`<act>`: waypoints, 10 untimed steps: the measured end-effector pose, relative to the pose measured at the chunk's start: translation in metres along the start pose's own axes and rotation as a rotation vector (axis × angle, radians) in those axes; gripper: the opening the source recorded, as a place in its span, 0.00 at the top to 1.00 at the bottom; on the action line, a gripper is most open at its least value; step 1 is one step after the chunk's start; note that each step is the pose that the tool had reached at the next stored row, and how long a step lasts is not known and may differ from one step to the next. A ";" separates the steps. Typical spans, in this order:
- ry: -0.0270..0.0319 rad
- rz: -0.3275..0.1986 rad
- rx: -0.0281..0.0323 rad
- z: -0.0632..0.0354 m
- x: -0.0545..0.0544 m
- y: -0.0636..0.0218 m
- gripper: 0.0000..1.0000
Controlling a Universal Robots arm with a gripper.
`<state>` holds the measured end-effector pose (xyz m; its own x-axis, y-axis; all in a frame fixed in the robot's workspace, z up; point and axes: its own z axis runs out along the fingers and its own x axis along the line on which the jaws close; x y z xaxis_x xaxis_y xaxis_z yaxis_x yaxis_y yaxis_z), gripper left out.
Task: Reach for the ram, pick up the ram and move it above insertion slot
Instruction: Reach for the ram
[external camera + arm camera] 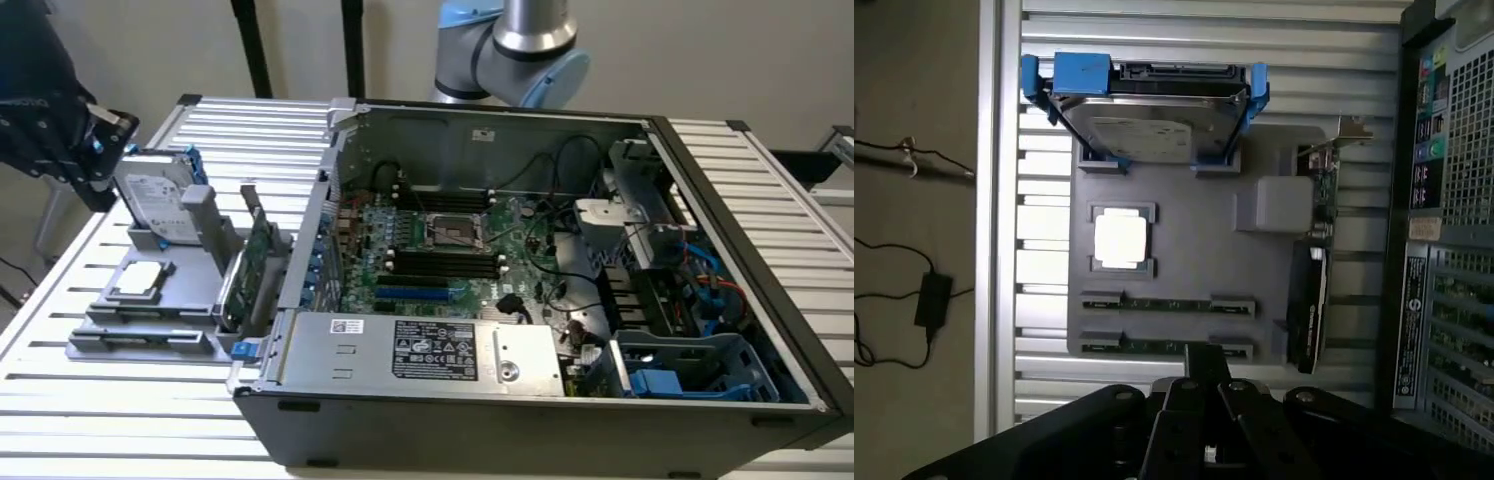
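Observation:
Two rams lie edge-up in the grey fixture: the ram (1167,347) nearest my gripper, and a second ram (1167,303) just beyond it. They are thin green sticks held between grey end clips. My gripper (1206,375) hangs above the fixture's edge, its black tip overlapping the near ram from above and apart from it. In the exterior view my gripper (60,120) is high at the left, above the fixture (160,300). The long black memory slots (447,262) sit in the middle of the motherboard inside the open computer case.
On the fixture stand a silver hard drive with blue rails (1154,110), a CPU chip (1121,238) and an upright green expansion card (1314,300). The open computer case (747,300) takes up the exterior view's right, with its power supply (414,350) in front. Cables lie on the floor (914,300).

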<state>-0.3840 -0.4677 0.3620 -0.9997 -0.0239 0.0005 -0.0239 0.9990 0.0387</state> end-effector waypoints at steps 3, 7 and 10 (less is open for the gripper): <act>0.0000 0.000 0.0000 0.0006 0.000 -0.0139 0.89; 0.0002 -0.004 0.0001 0.0020 0.001 -0.0268 0.89; 0.0016 -0.044 0.0001 0.0028 0.001 -0.0271 0.89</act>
<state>-0.3841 -0.4947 0.3581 -0.9977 -0.0674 0.0004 -0.0674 0.9970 0.0386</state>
